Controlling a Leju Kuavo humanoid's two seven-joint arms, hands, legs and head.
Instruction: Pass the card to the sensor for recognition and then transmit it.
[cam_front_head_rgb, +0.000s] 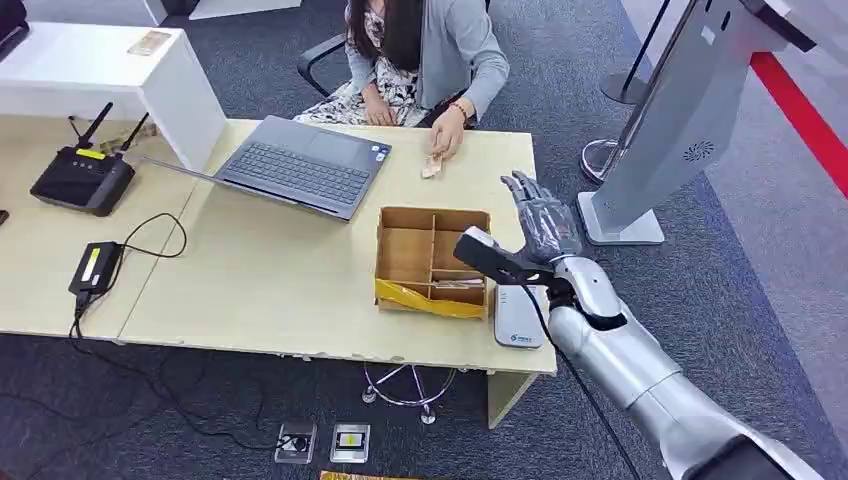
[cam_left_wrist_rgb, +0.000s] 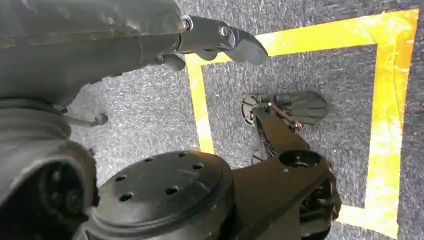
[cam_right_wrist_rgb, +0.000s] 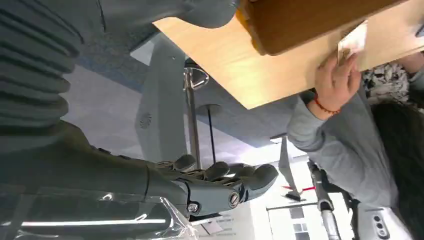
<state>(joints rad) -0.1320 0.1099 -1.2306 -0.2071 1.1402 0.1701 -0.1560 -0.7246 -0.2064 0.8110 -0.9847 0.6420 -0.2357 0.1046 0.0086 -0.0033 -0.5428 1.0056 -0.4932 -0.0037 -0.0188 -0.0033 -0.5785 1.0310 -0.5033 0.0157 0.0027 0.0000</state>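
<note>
Hovering beside the cardboard box (cam_front_head_rgb: 432, 260), right robot hand (cam_front_head_rgb: 543, 215) raised, fingers spread, holding nothing.

- The table (cam_front_head_rgb: 280, 290) has a pale, smooth, wood-look top with a matt finish.
- The divided box (cam_front_head_rgb: 432, 262) is brown corrugated cardboard, its front edge bound with glossy yellow tape (cam_front_head_rgb: 428, 299).
- The right arm (cam_front_head_rgb: 640, 372) wears smooth silver shells with a satin sheen; its right hand (cam_front_head_rgb: 545, 217) looks like dark matt plastic.
- The laptop (cam_front_head_rgb: 300, 165) is matt grey metal or plastic.
- The floor (cam_left_wrist_rgb: 150, 115) is rough grey carpet.
- The sensor (cam_front_head_rgb: 517, 318) is smooth white plastic.
- The person's sleeve (cam_right_wrist_rgb: 345, 145) is soft grey knit cloth.
</note>
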